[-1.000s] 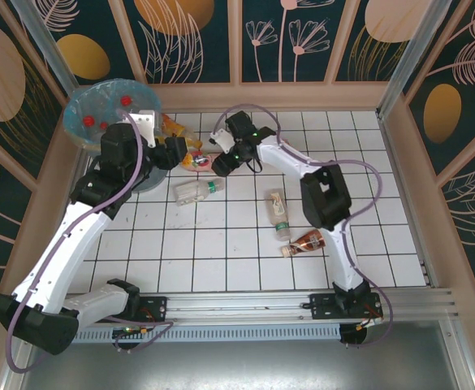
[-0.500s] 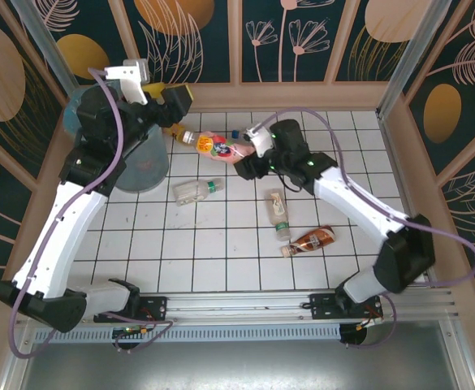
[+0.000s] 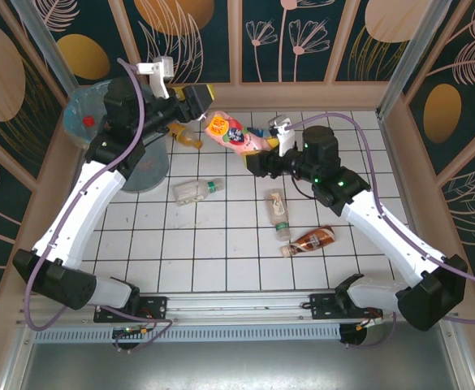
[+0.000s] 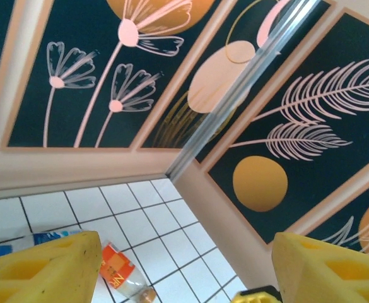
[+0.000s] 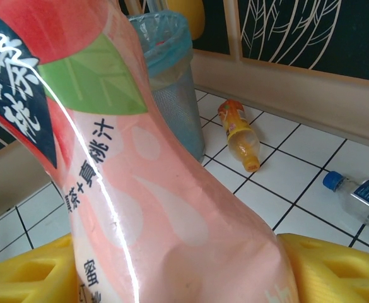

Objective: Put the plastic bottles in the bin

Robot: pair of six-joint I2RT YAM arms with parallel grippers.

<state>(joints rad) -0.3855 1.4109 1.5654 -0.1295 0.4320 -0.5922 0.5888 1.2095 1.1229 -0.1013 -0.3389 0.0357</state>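
At the left stands the round grey-blue bin with a light-blue bag (image 3: 73,110), and my left gripper (image 3: 198,97) hangs just beside it, jaws wide apart, holding nothing. My right gripper (image 3: 263,153) squeezes a pink plastic bottle (image 3: 231,132) with Chinese words on its label, right of the bin.

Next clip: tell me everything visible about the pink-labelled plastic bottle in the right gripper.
The pink-labelled plastic bottle wears a glossy pink sleeve with white splashes, a green leaf, a red fruit picture and white Chinese characters on a dark patch. The right gripper is shut on one end, its yellow pads pressing both sides. It hangs tilted above the white tiles, free end toward the blue-lined bin.
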